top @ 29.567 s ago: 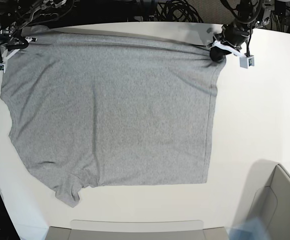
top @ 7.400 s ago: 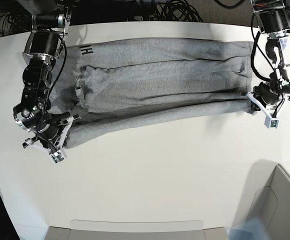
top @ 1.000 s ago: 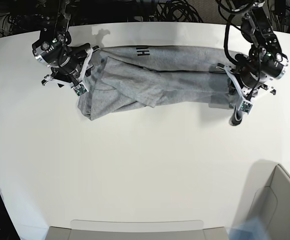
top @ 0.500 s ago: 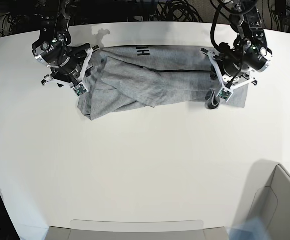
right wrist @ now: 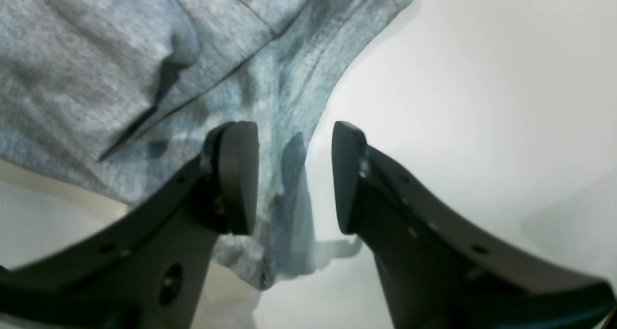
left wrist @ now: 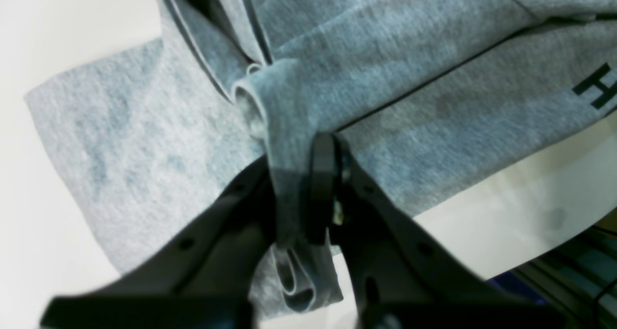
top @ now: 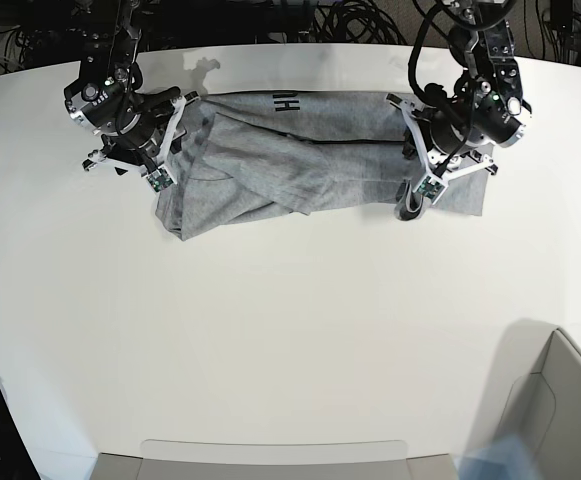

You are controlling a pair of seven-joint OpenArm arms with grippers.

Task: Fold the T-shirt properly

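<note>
The heather-grey T-shirt lies bunched into a long band across the far side of the white table, with black lettering showing on its top edge. My left gripper sits near the band's right end. In the left wrist view this gripper is shut on a raised fold of the T-shirt. My right gripper hovers over the band's left end. Seen from the right wrist, it stands open just above the T-shirt's edge, gripping nothing.
A grey bin stands at the near right corner. The rim of a flat tray runs along the near edge. Dark cables pile up behind the table's far edge.
My left gripper has travelled leftward along the band, dragging the shirt's right-end fold with it. The right arm and the shirt's left end have lately stayed still.
</note>
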